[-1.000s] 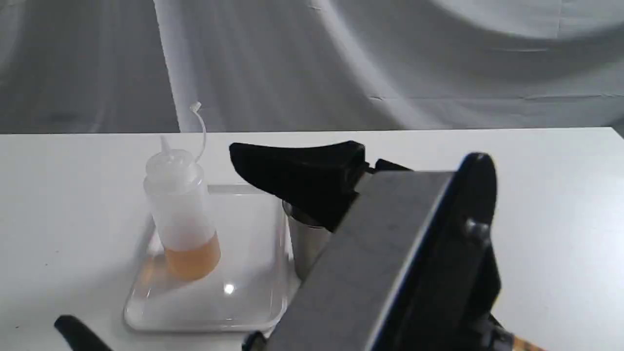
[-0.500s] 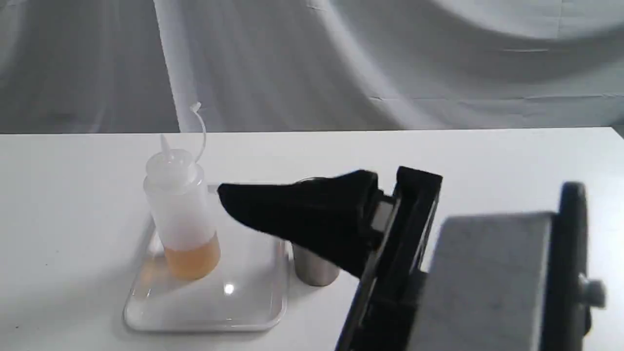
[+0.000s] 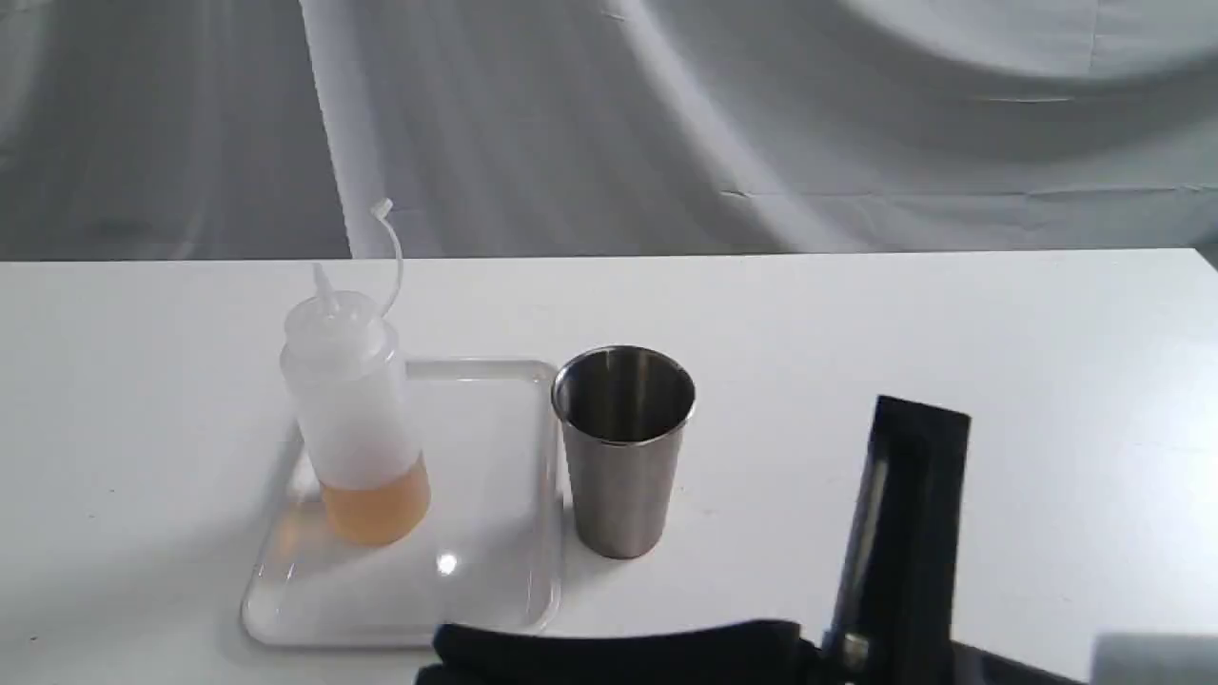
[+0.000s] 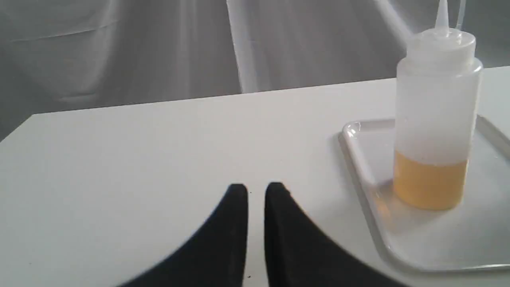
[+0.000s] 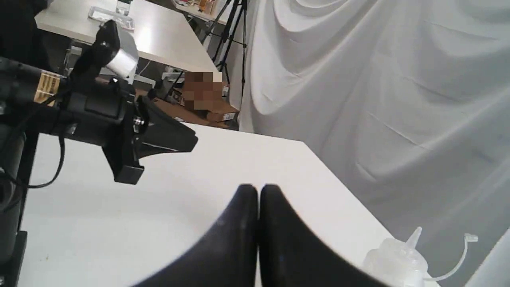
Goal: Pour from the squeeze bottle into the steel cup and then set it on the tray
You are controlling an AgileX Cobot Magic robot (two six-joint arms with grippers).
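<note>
The squeeze bottle (image 3: 352,409) stands upright on the far left part of the tray (image 3: 476,476), amber liquid filling its bottom third, cap dangling on its strap. The steel cup (image 3: 623,476) stands upright on the table just right of the tray. My right gripper (image 3: 445,647) is held high at the near edge, in front of tray and cup, pointing left, shut and empty (image 5: 258,189). My left gripper (image 4: 257,189) hovers over bare table left of the tray (image 4: 358,167) and bottle (image 4: 434,119), its fingers close together with nothing between them. It does not show in the exterior view.
The white table (image 3: 952,323) ends at a grey curtain (image 3: 761,124) behind. A black link of the right arm (image 3: 904,533) rises at the near right. In the right wrist view the left arm (image 5: 99,107) reaches over the table's far corner.
My right arm has drawn back from over the cup toward the near edge. Its jaws went from open to shut. Bottle, cup and tray stayed put.
</note>
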